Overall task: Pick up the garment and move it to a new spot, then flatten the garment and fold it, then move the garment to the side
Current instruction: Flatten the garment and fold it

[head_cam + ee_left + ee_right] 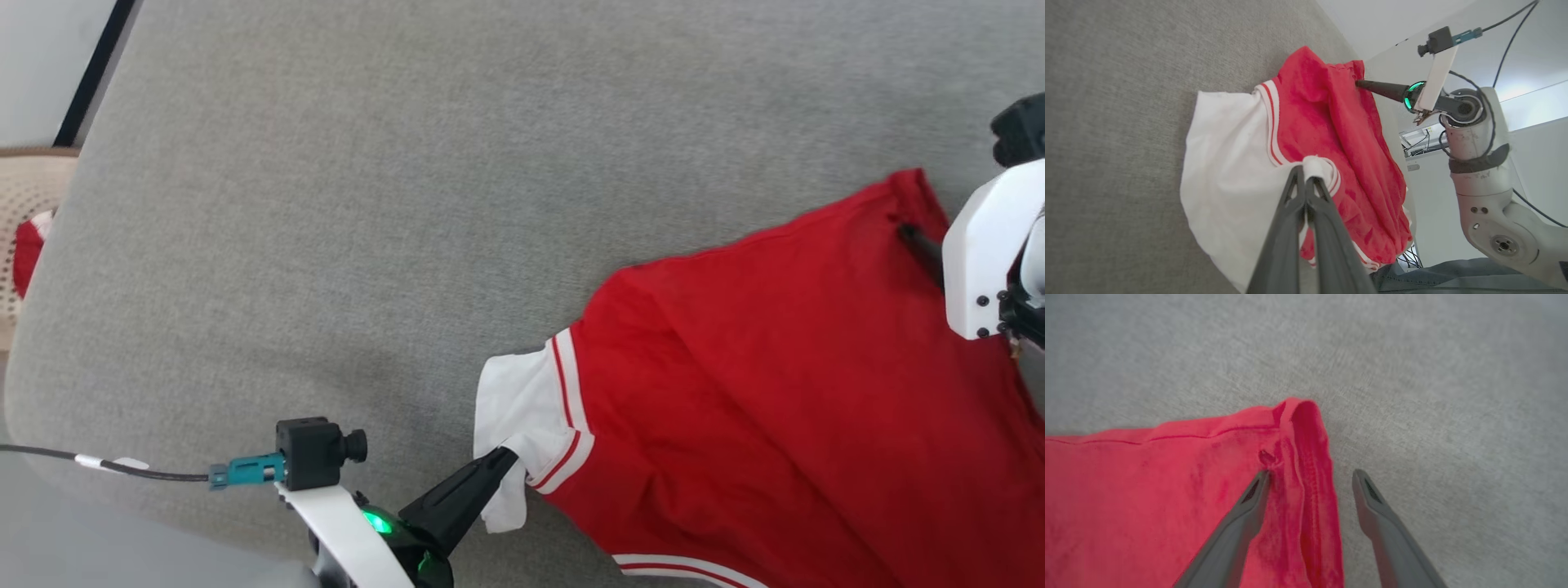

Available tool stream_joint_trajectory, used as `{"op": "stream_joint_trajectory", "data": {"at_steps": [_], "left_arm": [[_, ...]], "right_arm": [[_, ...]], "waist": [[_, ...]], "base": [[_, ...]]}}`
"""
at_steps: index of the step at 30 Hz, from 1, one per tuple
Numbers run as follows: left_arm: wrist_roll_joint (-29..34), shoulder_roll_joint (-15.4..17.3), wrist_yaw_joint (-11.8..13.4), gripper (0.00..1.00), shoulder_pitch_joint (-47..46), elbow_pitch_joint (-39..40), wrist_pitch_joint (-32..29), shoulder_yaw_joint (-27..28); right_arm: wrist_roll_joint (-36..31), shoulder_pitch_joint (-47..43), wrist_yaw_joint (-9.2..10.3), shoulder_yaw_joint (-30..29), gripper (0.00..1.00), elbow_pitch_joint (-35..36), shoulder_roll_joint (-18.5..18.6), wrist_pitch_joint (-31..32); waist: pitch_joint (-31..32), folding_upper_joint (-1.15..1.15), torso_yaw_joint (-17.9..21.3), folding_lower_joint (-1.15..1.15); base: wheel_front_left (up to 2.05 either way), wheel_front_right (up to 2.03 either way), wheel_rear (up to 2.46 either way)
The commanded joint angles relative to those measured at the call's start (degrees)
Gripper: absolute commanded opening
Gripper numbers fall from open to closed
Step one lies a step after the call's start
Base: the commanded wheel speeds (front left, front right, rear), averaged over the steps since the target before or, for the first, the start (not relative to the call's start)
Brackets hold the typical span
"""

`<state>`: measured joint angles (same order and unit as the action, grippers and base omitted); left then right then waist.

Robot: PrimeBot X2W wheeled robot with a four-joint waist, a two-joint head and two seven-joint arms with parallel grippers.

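The garment, a red jersey T-shirt with a white, red-striped sleeve, lies spread on the grey fabric surface at the right of the head view. Its plain red side faces up and the "23" is hidden. My left gripper is shut on the sleeve cuff, pinching a bunched fold of it. My right gripper stands open at the garment's far corner. The rolled red hem lies between its fingers, with one fingertip on the cloth and the other over the grey surface.
The grey surface's rounded edge runs down the left side. Beyond it sit a beige woven thing and a red item. My right arm stands past the garment in the left wrist view.
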<state>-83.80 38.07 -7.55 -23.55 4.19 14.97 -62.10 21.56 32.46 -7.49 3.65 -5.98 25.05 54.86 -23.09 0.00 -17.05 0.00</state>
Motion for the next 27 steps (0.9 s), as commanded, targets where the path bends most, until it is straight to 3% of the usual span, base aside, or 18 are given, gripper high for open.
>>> {"op": "stream_joint_trajectory", "data": {"at_steps": [1,4,5,6,7,8,18,27], "left_arm": [[-0.2,-0.2,0.1,0.0,-0.8,0.0,0.3,-0.1],[-0.3,-0.7,0.1,0.0,-1.2,-0.4,0.3,-0.3],[-0.2,-0.8,0.1,0.0,-1.3,-0.5,0.3,-0.4],[-0.2,-0.8,0.1,0.0,-1.6,-0.7,0.3,-0.5],[-0.3,-0.8,0.1,0.0,-1.9,-0.9,0.3,-0.5],[-0.3,-0.6,0.1,0.0,-2.3,-1.1,0.3,-0.5],[-0.6,2.8,0.1,0.0,-7.9,-3.9,0.3,3.6],[-5.0,7.3,0.1,0.0,-24.0,-10.6,-1.8,14.1]], "right_arm": [[-0.5,0.4,0.01,0.4,1.0,-1.0,0.3,-0.2],[0.1,0.7,0.0,2.0,1.0,-4.9,0.6,0.5],[0.6,0.6,0.0,2.8,0.91,-5.7,0.6,0.8],[0.9,0.6,0.0,3.3,0.42,-6.3,0.7,0.7],[1.2,0.7,0.0,3.6,0.06,-6.8,0.5,0.4],[1.5,0.7,0.0,3.8,0.0,-7.3,0.3,0.2],[0.9,7.3,0.01,0.4,0.0,-9.4,-1.2,-9.6],[-3.9,21.2,0.02,-10.4,0.0,-14.0,-6.1,-19.4]], "waist": [[-0.7,0.0,-0.7,0.0],[-1.0,0.0,-1.1,0.0],[-1.1,0.0,-1.1,0.0],[-1.1,0.0,-1.0,0.0],[-1.1,0.0,-0.8,0.0],[-1.0,0.0,-0.5,0.0],[0.6,0.0,4.6,0.0],[-1.9,0.0,11.1,0.0]], "base": [[0.0,0.0,0.0],[0.0,0.0,0.0],[0.0,0.0,0.0],[0.0,0.0,0.0],[0.0,0.0,0.0],[0.0,0.0,0.0],[0.0,0.0,0.0],[0.0,0.0,0.0]]}}
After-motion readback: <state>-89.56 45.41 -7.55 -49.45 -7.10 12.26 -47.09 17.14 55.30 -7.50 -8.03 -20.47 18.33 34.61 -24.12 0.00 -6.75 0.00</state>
